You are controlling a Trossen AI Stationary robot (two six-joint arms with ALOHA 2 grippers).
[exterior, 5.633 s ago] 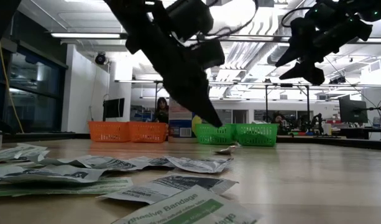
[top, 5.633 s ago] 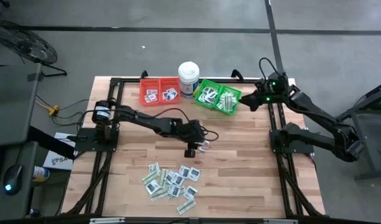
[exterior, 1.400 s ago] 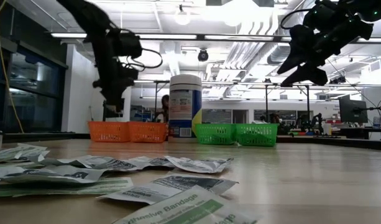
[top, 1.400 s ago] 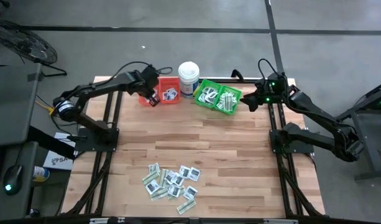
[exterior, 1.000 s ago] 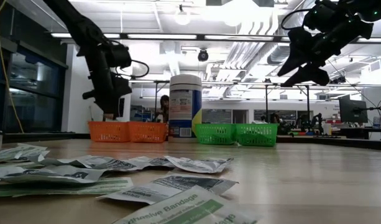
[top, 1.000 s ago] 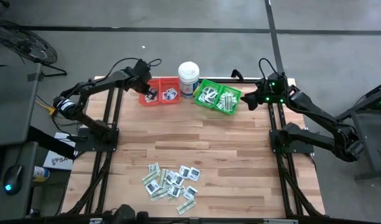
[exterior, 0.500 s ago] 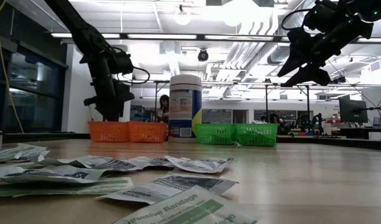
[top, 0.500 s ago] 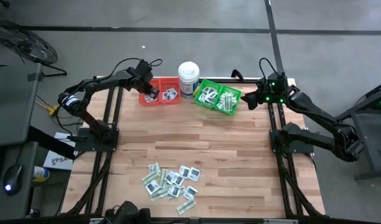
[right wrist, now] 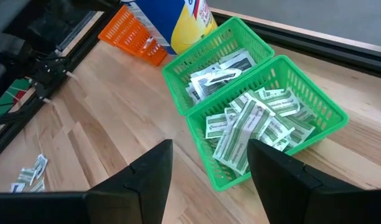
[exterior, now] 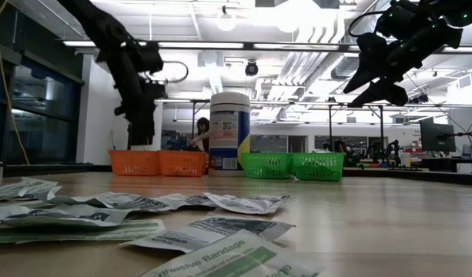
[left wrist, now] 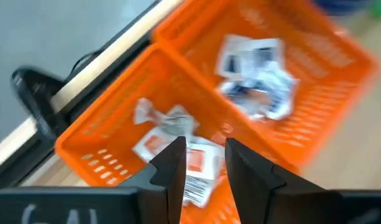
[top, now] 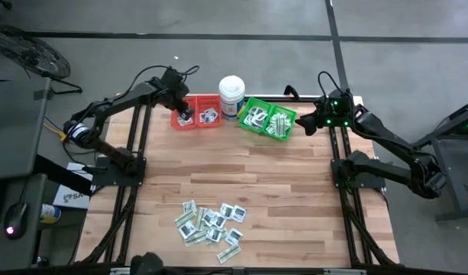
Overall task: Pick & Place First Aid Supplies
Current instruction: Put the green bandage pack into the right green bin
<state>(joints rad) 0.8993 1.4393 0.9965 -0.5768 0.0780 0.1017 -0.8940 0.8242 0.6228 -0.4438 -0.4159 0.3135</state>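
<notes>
Altogether there are two bins, each split into two compartments, one white tub [top: 232, 95] standing between them at the table's [top: 295, 191] far edge, and two arms. The orange bin [top: 196, 111] holds a few square white packets [left wrist: 252, 74] in each compartment; I make out three or four in the compartment under the left gripper and a small clump in the other, though they overlap too much for a firm count. The green bin [top: 268, 119] has a heap of packets in one compartment and a fuller heap of green-and-white strips [right wrist: 252, 121] in the other. A loose pile of supplies [top: 211, 223], roughly fifteen packets and strips mixed, lies near the table's front edge, well apart from the bins. The left gripper [left wrist: 202, 163] hangs over the orange bin's outer compartment, its fingers a narrow gap apart with nothing between them. The right gripper [right wrist: 209, 165] waits in the air beside the green bin, fingers half open and holding nothing.
</notes>
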